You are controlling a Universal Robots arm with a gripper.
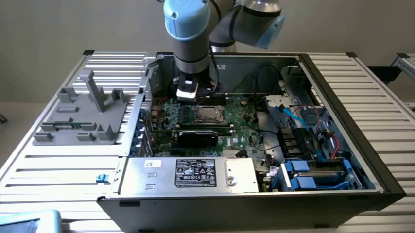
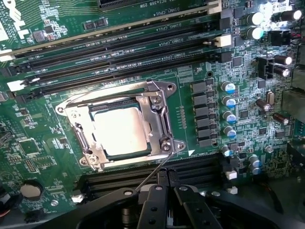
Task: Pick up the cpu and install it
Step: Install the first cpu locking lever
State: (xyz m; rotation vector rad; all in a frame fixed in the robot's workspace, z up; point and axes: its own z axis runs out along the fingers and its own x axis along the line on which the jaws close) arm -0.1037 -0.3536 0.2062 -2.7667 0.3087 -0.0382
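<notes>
The cpu (image 2: 120, 130) has a pale silvery-grey top inside a shiny silver socket frame (image 2: 164, 125). The motherboard (image 2: 43, 157) is green with black memory slots (image 2: 119, 47). The gripper (image 2: 167, 192) is black. The arm (image 1: 188, 19) is light blue and grey, and the surface (image 1: 52, 170) is white and ribbed.

A robot arm (image 1: 190, 43) reaches down into an open computer case (image 1: 246, 209), its gripper (image 1: 186, 98) low over the green motherboard (image 1: 250, 130). The silvery cpu (image 1: 209, 114) lies in the socket (image 1: 223, 115) just beside it, toward the exterior view's right.
</notes>
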